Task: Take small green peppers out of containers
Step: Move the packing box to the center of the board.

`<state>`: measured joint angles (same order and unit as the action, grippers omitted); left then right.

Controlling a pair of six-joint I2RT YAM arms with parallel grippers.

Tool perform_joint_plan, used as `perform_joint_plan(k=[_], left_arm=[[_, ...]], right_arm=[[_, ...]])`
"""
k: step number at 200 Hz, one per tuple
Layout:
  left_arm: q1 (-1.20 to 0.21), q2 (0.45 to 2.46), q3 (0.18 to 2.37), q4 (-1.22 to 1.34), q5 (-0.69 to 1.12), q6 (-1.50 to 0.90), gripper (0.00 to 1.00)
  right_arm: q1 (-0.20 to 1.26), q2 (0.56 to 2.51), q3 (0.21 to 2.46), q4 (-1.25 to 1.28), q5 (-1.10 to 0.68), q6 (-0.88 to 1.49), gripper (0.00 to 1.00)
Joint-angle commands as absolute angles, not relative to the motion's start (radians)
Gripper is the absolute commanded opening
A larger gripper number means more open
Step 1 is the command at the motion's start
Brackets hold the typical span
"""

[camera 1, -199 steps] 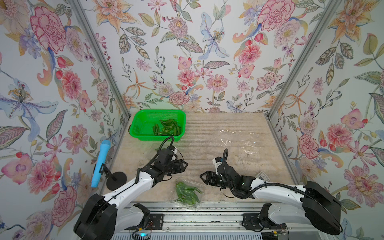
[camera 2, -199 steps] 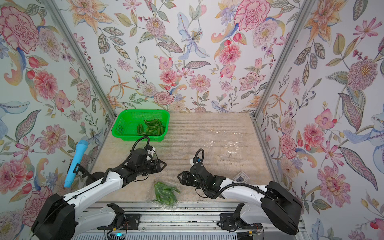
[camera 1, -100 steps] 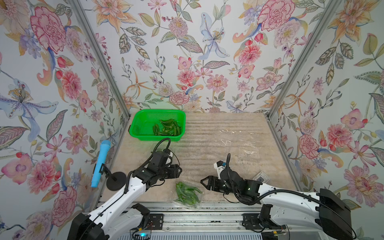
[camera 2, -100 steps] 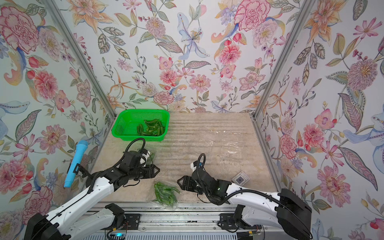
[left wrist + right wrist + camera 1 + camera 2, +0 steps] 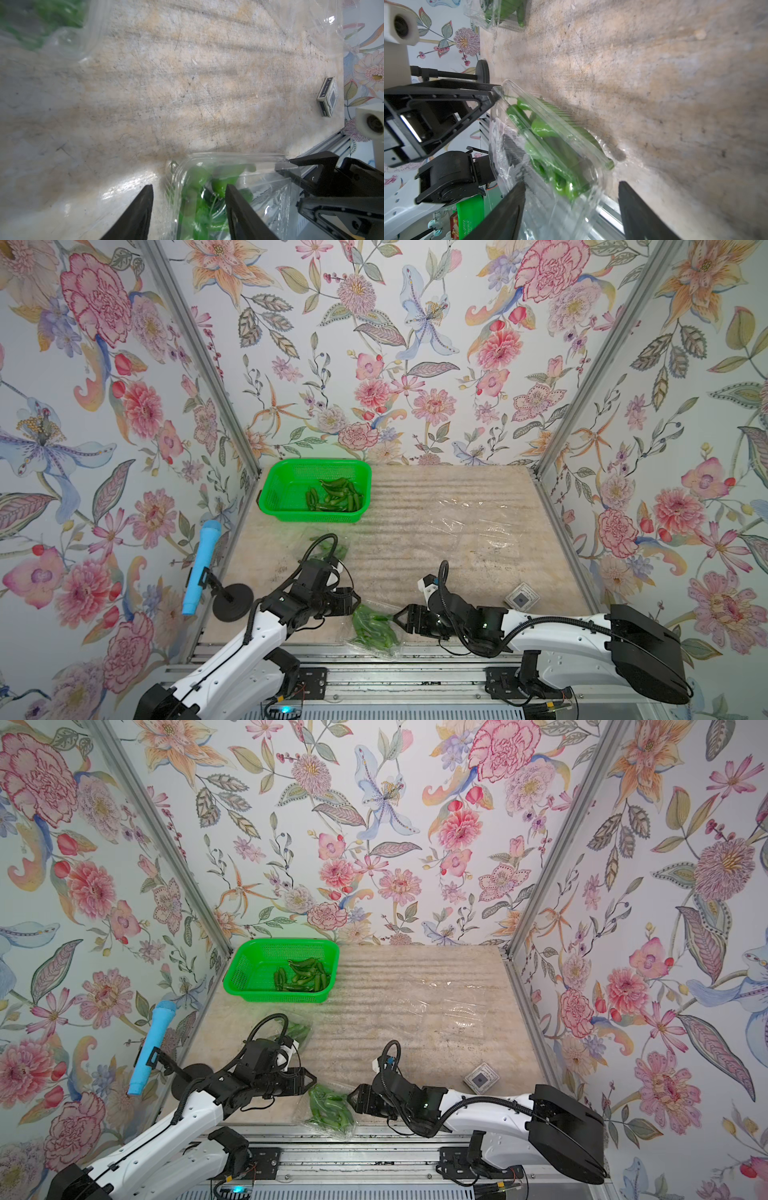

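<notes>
**Top views.** At the near edge of the counter (image 5: 395, 556), a mottled beige slab with faint ridges, lies a thin, clear clamshell pack (image 5: 374, 651). It is stuffed with glossy, curved green peppers (image 5: 372, 626). The left end effector (image 5: 355, 605) points at one end of the pack and the right end effector (image 5: 400, 620) at the other, and both have black, wedge-shaped fingers. Further back, a bright green perforated basket (image 5: 241, 957) holds a heap of loose peppers (image 5: 301, 977). A second filled pack (image 5: 337, 549) shows behind the left arm's cable. Two empty packs (image 5: 478, 526) are little more than glints on the stone.

**Left wrist.** The left end effector (image 5: 189, 186) has its fingers parted about halfway, with the pack's ribbed corner wall (image 5: 176, 187) standing between them. One finger is clear of the plastic and the other overlaps it, so this is a straddle, not a clamp. A small box (image 5: 328, 96) lies flat near the counter's right edge.

**Right wrist.** The right end effector (image 5: 572, 184) is spread wide. One finger overlaps the crinkled lid and the other stands apart from the pack on bare counter — it holds nothing. The pack sits tilted, its peppers (image 5: 544, 128) pressed against the clear shell. A fingertip (image 5: 492, 93) of the left end effector touches the pack's far corner.
</notes>
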<state>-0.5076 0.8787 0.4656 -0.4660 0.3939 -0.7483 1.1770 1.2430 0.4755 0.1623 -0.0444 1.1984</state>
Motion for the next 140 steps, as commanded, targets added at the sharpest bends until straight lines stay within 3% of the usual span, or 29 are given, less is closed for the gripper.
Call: perform_joint_plan(k=[1,33,69,112,140], left_arm=[[-0.518,0.872,0.437,-0.432,0.43,-0.76,0.56],[-0.535,0.879,0.426,-0.401,0.446,-0.764,0.47],[-0.555,0.92,0.428,-0.34,0.472,-0.775,0.39],[-0.565,0.983,0.451,-0.252,0.48,-0.788,0.35],[-0.565,1.049,0.488,-0.192,0.485,-0.78,0.34]], right_arm=[[1.183,1.243,0.454,0.212,-0.046,1.232,0.73],[1.184,1.254,0.445,0.244,-0.057,1.234,0.7],[1.183,1.303,0.443,0.319,-0.087,1.236,0.6],[1.162,1.335,0.453,0.364,-0.09,1.209,0.47],[1.119,1.301,0.479,0.314,-0.09,1.154,0.47]])
